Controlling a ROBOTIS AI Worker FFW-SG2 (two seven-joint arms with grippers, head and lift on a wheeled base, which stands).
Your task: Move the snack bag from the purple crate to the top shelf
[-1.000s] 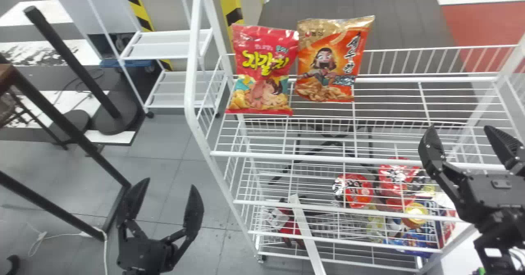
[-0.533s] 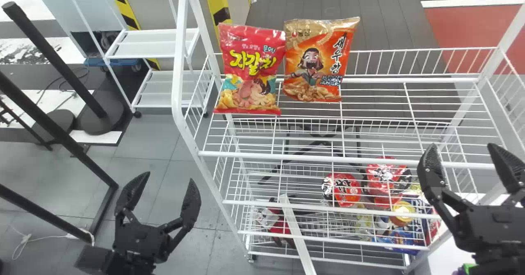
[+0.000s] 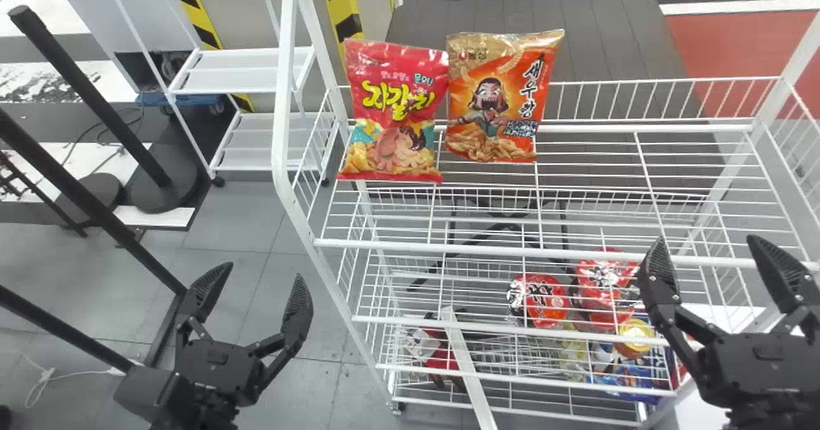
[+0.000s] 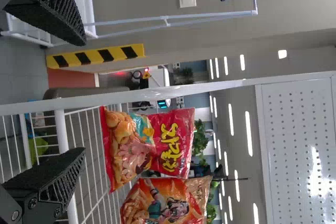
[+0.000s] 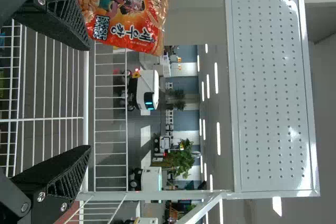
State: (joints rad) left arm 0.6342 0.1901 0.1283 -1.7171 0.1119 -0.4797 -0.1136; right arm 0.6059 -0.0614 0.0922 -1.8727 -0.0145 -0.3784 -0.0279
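Red snack bag (image 3: pixel 394 113), orange snack bag (image 3: pixel 493 97) upright on top shelf (image 3: pixel 640 127). Left end effector (image 3: pixel 261 270), right end effector (image 3: pixel 708 238) spread, empty. Careless right-arm withdrawal could hook front rail (image 3: pixel 474 249), jolt shelf, topple bags.

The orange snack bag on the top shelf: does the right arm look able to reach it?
Probably yes: the right gripper is open, and nothing visible stands before the orange bag.
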